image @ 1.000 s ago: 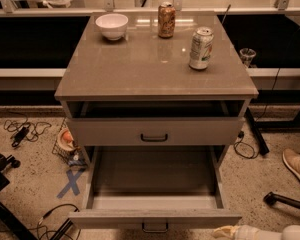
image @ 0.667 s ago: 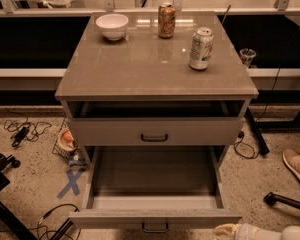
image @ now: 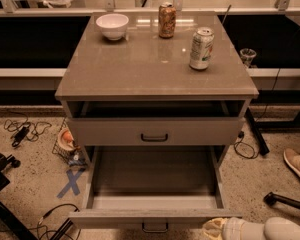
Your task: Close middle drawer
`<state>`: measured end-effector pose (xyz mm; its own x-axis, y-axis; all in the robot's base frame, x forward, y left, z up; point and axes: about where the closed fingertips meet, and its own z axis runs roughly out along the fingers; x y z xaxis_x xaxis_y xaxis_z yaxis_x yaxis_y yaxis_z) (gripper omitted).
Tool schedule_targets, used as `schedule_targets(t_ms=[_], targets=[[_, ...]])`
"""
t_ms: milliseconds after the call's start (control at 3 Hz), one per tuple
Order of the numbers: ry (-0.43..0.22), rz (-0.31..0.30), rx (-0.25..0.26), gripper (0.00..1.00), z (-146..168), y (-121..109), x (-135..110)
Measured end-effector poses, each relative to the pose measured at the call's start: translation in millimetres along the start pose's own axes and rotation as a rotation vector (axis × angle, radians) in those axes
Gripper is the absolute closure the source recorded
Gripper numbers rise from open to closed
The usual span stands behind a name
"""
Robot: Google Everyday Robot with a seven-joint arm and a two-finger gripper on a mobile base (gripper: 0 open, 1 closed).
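The middle drawer (image: 155, 204) is pulled far out of the pale-grey cabinet, and its deep dark box is empty. Its front edge (image: 140, 218) is near the bottom of the view, with the dark bar handle (image: 155, 228) just below it. The drawer of the tier above (image: 155, 131) is slightly open. My gripper (image: 216, 229) enters from the lower right on a white arm (image: 270, 230). It is at the right end of the middle drawer's front, close to it or touching it.
On the cabinet top (image: 140, 69) stand a white bowl (image: 112, 26), an orange can (image: 167, 20) and a green-white can (image: 201, 48). The floor has cables (image: 25, 129), a blue X mark (image: 70, 183), a wire basket (image: 66, 143), a shoe (image: 297, 165) and chair legs (image: 285, 200).
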<state>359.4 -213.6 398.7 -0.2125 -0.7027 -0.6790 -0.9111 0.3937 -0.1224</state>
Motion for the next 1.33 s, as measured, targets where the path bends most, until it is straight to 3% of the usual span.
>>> schedule_targets(t_ms=[333, 667, 1333], targets=[[-0.022, 0.006, 0.005, 1.0, 23.5, -21.4, -9.2], [-0.022, 0.006, 0.005, 1.0, 23.1, -19.9, -9.2], [-0.044, -0.066, 0.057, 1.0, 42.2, -83.8, -67.0]])
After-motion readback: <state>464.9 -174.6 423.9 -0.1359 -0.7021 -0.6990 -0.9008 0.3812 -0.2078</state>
